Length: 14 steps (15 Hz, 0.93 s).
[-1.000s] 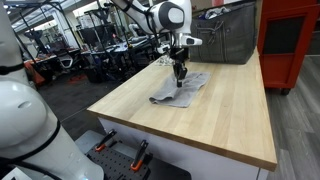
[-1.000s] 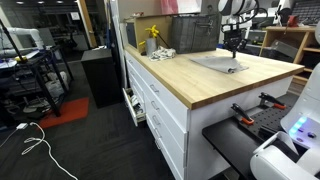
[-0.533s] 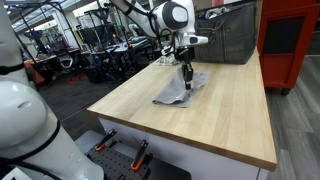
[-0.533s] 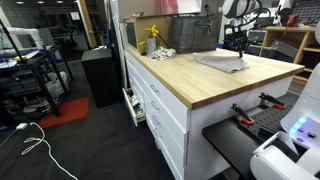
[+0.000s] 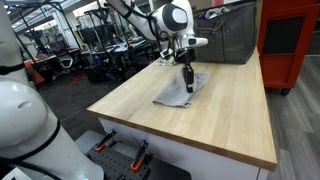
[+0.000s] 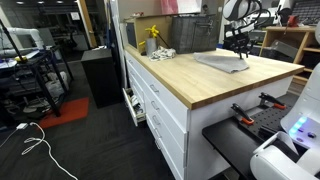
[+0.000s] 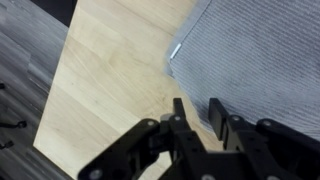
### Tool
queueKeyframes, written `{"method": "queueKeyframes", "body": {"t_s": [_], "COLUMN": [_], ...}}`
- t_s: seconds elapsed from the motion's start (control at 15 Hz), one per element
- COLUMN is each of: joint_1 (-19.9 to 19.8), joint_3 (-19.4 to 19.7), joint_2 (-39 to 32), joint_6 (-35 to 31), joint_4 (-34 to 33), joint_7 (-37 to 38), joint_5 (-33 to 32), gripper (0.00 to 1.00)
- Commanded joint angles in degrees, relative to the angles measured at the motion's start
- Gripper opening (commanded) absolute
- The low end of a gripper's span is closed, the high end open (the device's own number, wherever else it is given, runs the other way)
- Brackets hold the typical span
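Gripper (image 7: 198, 108) comes into wrist view from 6 o'clock. Jaws stand slightly apart w/ a narrow gap, so released, not clenched. Grey cloth shows through the gap, and nothing looks pinched between the fingers (image 7: 181, 112).

Grey cloth (image 7: 260, 60) lies flat on the wooden tabletop (image 7: 110, 80) and fills the wrist view from approx 12 to 4 o'clock. Bare wood takes the 8 to 11 o'clock side. A small white tag (image 7: 176, 50) sits at the cloth corner, at about 11 o'clock from the fingertips. The fingertips hang over the cloth's edge, near that corner.

In an exterior view the gripper (image 5: 187, 88) points straight down at the cloth (image 5: 172, 96), toward its 2 o'clock end. The cloth lies on the far part of the tabletop (image 5: 215, 125), well apart from the near edge. At 12 to 1 o'clock from the cloth is a dark grey bin (image 5: 232, 38), w/ a red cabinet (image 5: 290, 40) at 2 o'clock.

In an exterior view from the opp. side the gripper (image 6: 240, 53) hangs over the 3 o'clock end of the cloth (image 6: 220, 62). A silver cup w/ a yellow flower-like object in it stands on the tabletop (image 6: 185, 82) at approx 10 o'clock from the cloth, well apart. Can't tell from here whether the fingertips touch the fabric.
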State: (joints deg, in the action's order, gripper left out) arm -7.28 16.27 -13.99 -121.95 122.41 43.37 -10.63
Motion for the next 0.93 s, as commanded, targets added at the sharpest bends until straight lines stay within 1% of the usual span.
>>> {"method": "queueKeyframes", "body": {"t_s": [0.0,0.13,0.2,0.33,0.47,0.67,0.87], "joint_1": [0.5,0.9,1.0,1.5,1.8,1.8,2.0], "joint_3": [-0.7,-1.4,-1.9,-2.9,-4.2,-6.0,-6.6], "joint_2": [1.5,1.9,2.0,1.3,0.0,-2.6,-6.7], "joint_6": [-0.8,-1.9,-3.0,-5.9,-8.6,-12.7,-16.3], "joint_4": [1.0,0.5,0.3,-1.0,-2.6,-5.0,-8.1], "joint_7": [1.9,2.0,1.8,1.6,0.4,-3.3,-7.2], "joint_5": [-0.8,-0.1,0.2,0.6,2.3,4.4,4.7], "gripper": [0.65,0.78,0.87,0.99,1.0,1.0,1.0]}}
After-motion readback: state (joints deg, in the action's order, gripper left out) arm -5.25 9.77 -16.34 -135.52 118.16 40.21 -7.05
